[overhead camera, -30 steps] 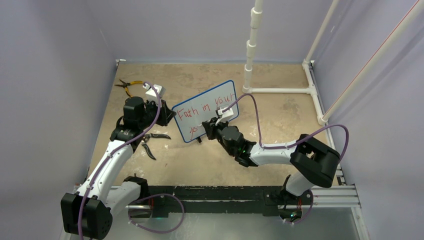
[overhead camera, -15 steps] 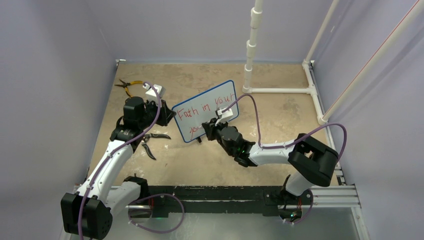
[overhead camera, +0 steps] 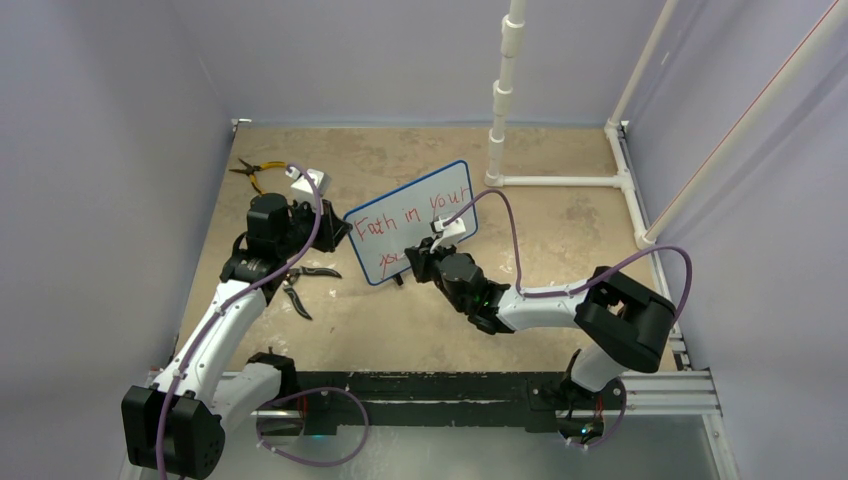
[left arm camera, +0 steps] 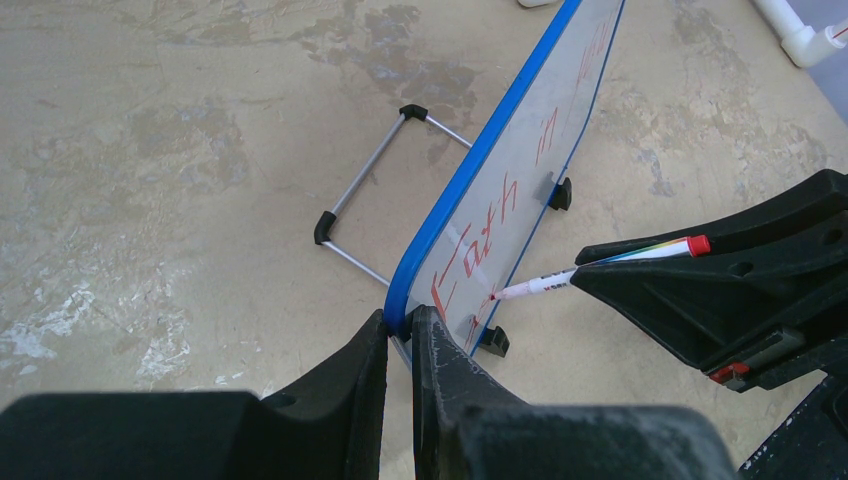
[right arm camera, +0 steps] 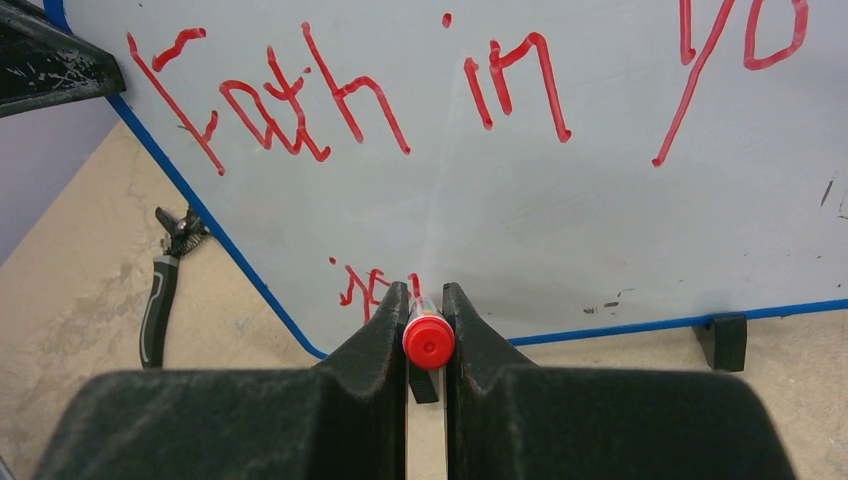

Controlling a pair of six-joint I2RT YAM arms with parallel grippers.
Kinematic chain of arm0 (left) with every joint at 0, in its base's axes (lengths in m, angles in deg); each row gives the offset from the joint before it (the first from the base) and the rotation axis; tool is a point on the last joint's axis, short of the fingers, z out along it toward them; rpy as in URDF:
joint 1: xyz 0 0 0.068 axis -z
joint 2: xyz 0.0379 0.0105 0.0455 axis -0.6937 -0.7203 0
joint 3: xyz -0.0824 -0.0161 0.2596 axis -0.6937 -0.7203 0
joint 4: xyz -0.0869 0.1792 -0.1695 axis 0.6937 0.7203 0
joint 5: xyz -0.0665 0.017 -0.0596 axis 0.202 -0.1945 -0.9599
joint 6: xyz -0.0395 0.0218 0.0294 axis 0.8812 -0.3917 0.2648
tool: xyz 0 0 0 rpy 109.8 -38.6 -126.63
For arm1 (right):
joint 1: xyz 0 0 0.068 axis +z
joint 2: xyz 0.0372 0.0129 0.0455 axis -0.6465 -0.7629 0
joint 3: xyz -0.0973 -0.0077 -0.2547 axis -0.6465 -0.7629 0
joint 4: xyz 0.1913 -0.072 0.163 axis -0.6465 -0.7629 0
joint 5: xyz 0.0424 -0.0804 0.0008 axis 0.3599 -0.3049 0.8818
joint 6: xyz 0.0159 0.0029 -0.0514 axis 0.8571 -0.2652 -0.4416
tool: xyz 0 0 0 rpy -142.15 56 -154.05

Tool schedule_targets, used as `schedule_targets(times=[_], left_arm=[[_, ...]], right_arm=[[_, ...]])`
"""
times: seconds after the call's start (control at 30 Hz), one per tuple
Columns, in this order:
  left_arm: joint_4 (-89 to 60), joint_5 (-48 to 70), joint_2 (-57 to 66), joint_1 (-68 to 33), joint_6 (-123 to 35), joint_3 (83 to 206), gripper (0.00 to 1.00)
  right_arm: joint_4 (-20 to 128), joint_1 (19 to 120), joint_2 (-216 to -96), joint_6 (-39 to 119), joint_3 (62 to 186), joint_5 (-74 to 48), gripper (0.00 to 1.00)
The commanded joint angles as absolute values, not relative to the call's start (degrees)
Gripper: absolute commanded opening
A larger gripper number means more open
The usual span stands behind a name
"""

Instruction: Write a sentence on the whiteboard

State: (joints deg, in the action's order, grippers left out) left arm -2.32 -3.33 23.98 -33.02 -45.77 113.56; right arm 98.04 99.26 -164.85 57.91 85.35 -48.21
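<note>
- Right jaws: closed on a red-capped marker (right arm camera: 428, 340), whose tip touches the whiteboard (right arm camera: 600, 200) low on its left side.
- Left jaws: pinched on the board's blue frame at the left edge, near the lower corner.
- Whiteboard: stands on the desk (overhead camera: 400, 330) between the two arms, leaning back on black feet and a wire prop (left arm camera: 370, 190).
- Sentence (right arm camera: 350, 90): red; the top line reads "Faith in your", with a few strokes of a second line at the marker tip.
- Black-handled pliers (overhead camera: 300, 285): lying on the desk left of the board.
- Yellow-handled pliers (overhead camera: 255, 172): near the far left corner.

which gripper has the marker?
The right gripper, shut on the red-capped marker; the left gripper instead clamps the whiteboard by its blue edge.
</note>
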Motion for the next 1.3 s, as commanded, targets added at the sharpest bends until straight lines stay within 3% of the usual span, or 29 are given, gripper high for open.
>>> schedule_targets(times=[0.0, 1.27], left_arm=[[-2.23, -4.78, 23.5, -32.93, -45.86, 113.0, 0.0], [-2.14, -4.63, 23.94, -32.93, -45.87, 112.94, 0.0]], right_arm=[[96.94, 98.9, -165.82, 56.7, 87.49, -52.98, 0.0], [96.76, 98.27, -161.79, 55.97, 88.36, -53.28, 0.0]])
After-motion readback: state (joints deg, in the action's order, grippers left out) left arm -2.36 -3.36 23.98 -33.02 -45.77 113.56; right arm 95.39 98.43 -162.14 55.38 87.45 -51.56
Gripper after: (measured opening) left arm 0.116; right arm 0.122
